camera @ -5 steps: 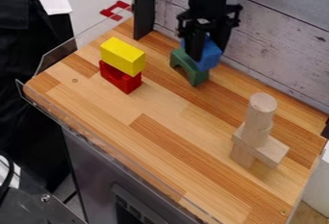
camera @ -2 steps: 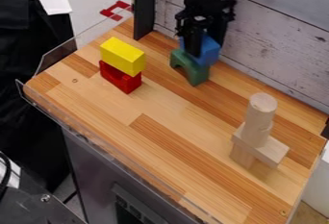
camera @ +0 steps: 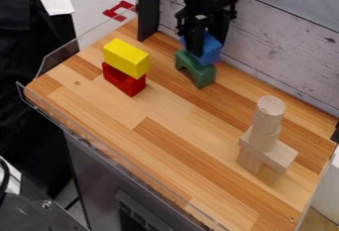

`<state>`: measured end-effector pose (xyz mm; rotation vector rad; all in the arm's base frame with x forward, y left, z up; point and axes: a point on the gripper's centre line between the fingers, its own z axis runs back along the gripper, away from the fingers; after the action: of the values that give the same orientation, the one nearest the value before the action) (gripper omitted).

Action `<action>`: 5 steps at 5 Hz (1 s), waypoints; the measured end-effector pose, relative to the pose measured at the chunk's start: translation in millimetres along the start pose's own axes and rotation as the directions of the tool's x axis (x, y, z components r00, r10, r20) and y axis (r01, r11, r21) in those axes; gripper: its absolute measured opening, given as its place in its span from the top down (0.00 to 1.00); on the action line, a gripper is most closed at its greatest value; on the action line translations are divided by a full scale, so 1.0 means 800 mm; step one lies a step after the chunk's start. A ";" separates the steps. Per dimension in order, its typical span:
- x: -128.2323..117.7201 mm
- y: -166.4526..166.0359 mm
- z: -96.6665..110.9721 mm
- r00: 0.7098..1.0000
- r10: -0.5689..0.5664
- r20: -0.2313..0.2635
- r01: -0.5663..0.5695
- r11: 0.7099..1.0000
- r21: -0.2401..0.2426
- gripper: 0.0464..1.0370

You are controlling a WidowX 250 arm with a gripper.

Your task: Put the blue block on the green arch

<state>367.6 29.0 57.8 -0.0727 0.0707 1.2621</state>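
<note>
Wooden countertop (camera: 165, 107): blue block (camera: 211, 49) (slightly) farther left.

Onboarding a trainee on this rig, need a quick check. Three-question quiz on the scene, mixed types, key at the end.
1. True or false: the yellow block sits on the red block.
2. Fill in: the top piece of the wood stack is ____ (round or square).
3. Which is nearest the blue block in the pincer?
A) yellow block
B) wood stack
C) green arch

Key: 1. true; 2. round; 3. C
</note>
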 end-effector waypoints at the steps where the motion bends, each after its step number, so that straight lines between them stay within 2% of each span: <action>1: 0.001 -0.001 0.000 1.000 0.001 -0.014 -0.001 1.000 -0.015 0.43; 2: 0.001 0.002 0.000 0.999 -0.016 -0.036 0.016 1.000 -0.009 0.12; 3: -0.002 0.001 0.001 0.998 -0.032 -0.055 0.032 0.999 -0.017 0.03; 5: -0.004 0.013 0.006 0.998 -0.044 -0.049 0.044 0.999 -0.005 0.04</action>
<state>356.7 29.5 62.7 -0.1081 0.1081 1.2164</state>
